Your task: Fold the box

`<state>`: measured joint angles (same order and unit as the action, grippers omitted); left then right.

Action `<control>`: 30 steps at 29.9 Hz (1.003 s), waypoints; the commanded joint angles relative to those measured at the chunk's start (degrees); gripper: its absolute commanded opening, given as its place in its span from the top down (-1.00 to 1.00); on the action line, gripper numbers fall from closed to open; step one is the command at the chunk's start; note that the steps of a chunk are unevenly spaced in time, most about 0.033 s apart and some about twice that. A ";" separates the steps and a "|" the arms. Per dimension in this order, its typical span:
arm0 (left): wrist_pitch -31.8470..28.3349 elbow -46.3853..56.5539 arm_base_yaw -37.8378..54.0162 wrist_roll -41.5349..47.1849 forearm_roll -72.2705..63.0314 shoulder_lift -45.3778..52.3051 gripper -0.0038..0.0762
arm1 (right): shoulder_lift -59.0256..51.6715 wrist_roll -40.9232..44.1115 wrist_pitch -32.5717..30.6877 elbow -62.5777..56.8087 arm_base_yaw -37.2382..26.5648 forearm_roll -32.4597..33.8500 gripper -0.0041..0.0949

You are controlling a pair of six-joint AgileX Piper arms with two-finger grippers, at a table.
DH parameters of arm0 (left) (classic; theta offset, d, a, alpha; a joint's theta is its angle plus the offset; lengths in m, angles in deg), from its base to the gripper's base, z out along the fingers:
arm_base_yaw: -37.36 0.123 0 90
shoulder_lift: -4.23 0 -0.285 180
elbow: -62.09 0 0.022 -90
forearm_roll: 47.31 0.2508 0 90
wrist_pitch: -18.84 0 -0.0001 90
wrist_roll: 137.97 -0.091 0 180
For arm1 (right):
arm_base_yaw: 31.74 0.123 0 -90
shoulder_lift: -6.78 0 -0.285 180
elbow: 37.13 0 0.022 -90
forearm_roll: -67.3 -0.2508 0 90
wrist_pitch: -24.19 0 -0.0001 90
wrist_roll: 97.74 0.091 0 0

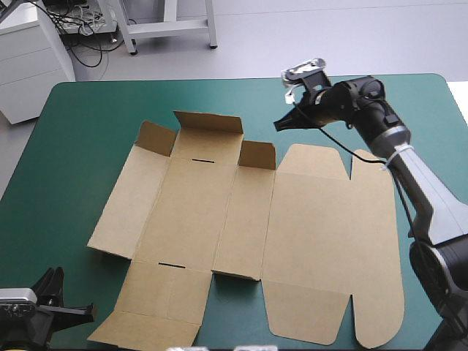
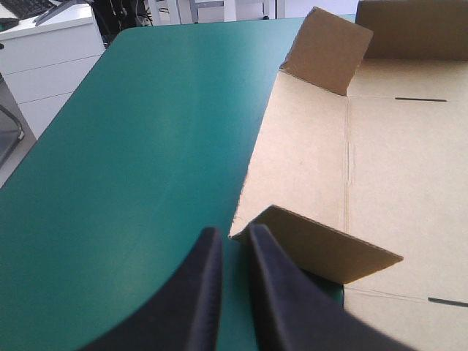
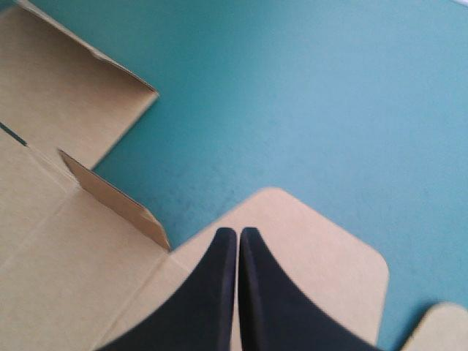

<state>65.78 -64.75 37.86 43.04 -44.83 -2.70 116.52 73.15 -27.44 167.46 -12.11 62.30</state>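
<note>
The brown box [image 1: 307,234] lies as a cut sheet spread flat in the middle of the table. Three far flaps [image 1: 208,121] stand raised, and a near-left flap [image 2: 322,248] is tilted up. My right gripper [image 1: 279,125] hovers shut over the sheet's far edge. In the right wrist view its tip [image 3: 238,232] is above the rounded lid flap [image 3: 322,270], holding nothing. My left gripper [image 1: 88,312] hovers at the table's near-left corner. It is slightly open, just short of the box's [image 2: 395,168] near-left corner and not touching it.
A broad strip of teal-green cover [image 1: 88,117] lies between the box and the table's left and far edges. The rounded far-left table corner [image 2: 128,33] shows ahead of my left gripper. More cover [image 3: 329,110] lies beyond the lid flap.
</note>
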 commanded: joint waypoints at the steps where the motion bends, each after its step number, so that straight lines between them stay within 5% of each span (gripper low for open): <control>1: -4.23 -1.14 -0.23 0.24 0.10 0.84 0.11 | -5.27 2.55 -1.17 -2.30 -3.57 0.17 0.93; 4: -4.23 -1.14 -0.23 0.50 0.67 0.84 -0.43 | -9.68 2.55 1.33 -10.05 -4.91 0.17 0.93; 6: -4.12 -1.14 -0.23 0.63 1.77 0.38 -0.53 | -13.22 2.68 4.02 -16.07 -5.31 -0.26 0.93; 14: -4.46 -5.12 -0.23 0.63 7.59 -9.68 -0.54 | -32.26 2.11 15.53 -42.37 -5.41 -2.21 0.93; 30: -3.38 -26.83 -0.23 -0.49 7.46 -42.29 -0.54 | -66.06 4.87 10.24 -63.18 -5.41 2.13 0.93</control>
<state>65.83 -87.47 37.86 43.03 -38.07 -39.46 54.64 76.76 -17.88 104.47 -17.20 63.60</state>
